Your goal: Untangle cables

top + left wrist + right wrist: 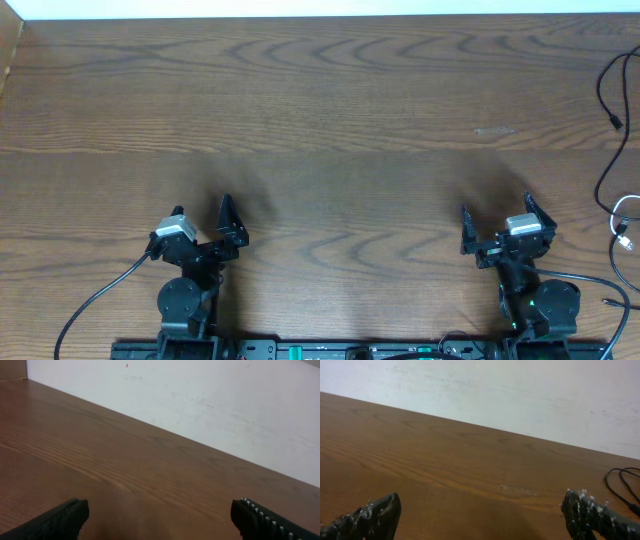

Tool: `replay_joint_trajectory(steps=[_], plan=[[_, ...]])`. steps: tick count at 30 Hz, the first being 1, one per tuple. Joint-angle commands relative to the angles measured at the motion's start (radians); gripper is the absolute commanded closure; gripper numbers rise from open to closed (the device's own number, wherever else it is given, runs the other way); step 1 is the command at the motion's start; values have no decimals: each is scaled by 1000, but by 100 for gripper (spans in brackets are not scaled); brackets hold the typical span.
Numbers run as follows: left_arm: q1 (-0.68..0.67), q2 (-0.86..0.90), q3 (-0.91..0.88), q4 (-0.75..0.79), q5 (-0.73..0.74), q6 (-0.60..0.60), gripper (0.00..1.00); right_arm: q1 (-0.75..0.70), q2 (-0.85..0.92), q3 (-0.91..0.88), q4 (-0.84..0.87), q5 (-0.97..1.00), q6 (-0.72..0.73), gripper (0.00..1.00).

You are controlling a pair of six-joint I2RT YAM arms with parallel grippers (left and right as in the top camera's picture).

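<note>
Lying along the far right edge of the brown wood-grain table (320, 110), thin black cables (602, 95) and a thin white cable (622, 228) loop close together, off to the side of the right gripper (497, 222). It and the left gripper (205, 220) both stand with jaws spread wide above the wood.

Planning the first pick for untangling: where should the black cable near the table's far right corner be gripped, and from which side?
Probably the bare curve of the black cable just past its plug end, taken from above with the open right gripper, jaws across the cord. That stretch lies flat and alone on the table, clear of the white cable nearer the arm.
</note>
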Motion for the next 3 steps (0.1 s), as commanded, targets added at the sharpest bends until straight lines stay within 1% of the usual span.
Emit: replay_joint_trajectory(steps=[1, 3], plan=[[6, -6, -11, -51, -14, 13, 4, 5, -6, -1, -4, 7, -6, 1], [6, -6, -11, -51, -14, 13, 4, 5, -6, -1, -4, 7, -6, 1]])
